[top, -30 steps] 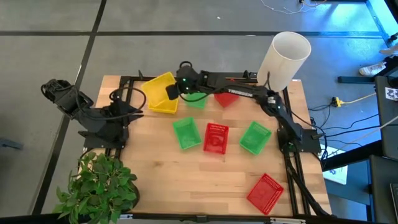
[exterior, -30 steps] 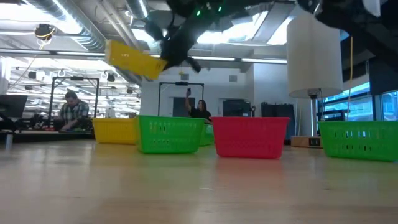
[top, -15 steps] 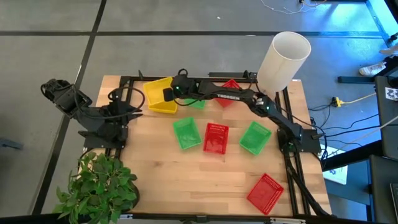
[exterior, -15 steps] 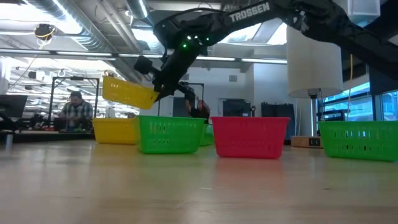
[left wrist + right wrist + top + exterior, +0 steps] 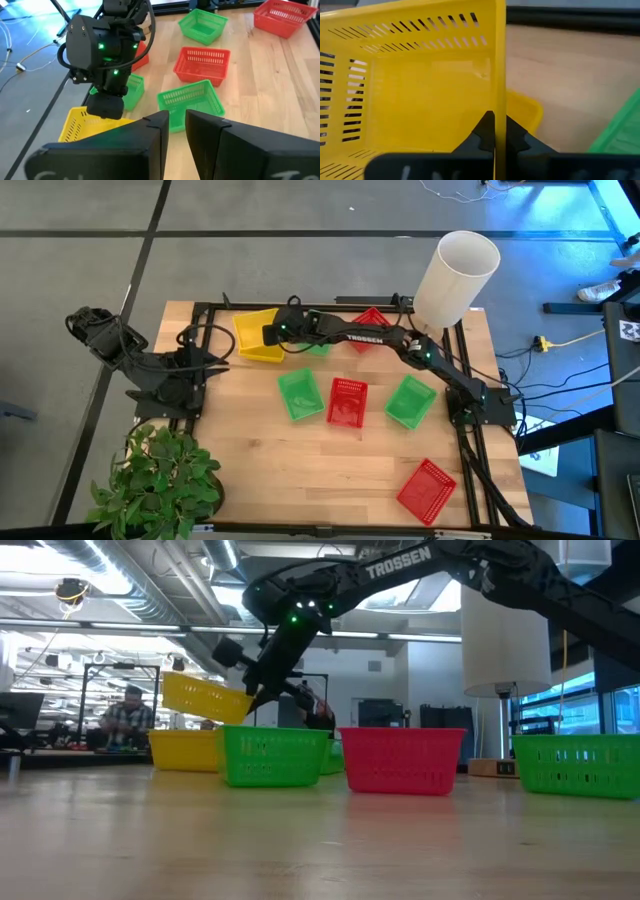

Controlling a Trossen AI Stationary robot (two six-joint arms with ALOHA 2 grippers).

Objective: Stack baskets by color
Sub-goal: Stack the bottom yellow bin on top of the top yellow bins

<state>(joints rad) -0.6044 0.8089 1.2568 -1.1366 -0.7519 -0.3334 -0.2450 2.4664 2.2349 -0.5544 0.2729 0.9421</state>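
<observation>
My right gripper [image 5: 272, 333] reaches to the table's far left, shut on a yellow basket [image 5: 252, 328] held in the air. Right below it a second yellow basket [image 5: 185, 750] stands on the table. Under the right arm sit a green basket [image 5: 318, 345] and a red basket [image 5: 370, 320]. In mid-table stand a green basket [image 5: 299, 395], a red one [image 5: 346, 402] and another green one [image 5: 410, 401]. One more red basket [image 5: 427, 488] lies near the front right. My left gripper [image 5: 177, 117] waits at the left, open, nothing between its fingers. My right gripper pinches the yellow basket's side wall at its rim [image 5: 500, 100], one finger inside the basket and one outside. The fingers come from the table's right, slanting down. The basket [image 5: 205, 697] hangs tilted, lifted clear, just above the yellow basket on the table.
A tall white cylinder [image 5: 455, 275] stands at the far right corner. A potted plant [image 5: 160, 480] fills the near left corner. Black frame rails [image 5: 470, 470] run along the table's sides. In the low view, people sit in the room behind.
My right gripper has sunk with the yellow basket and rolled at the wrist, staying shut. The basket has come down from high above the table to just over the yellow basket standing there, and tilts less steeply.
</observation>
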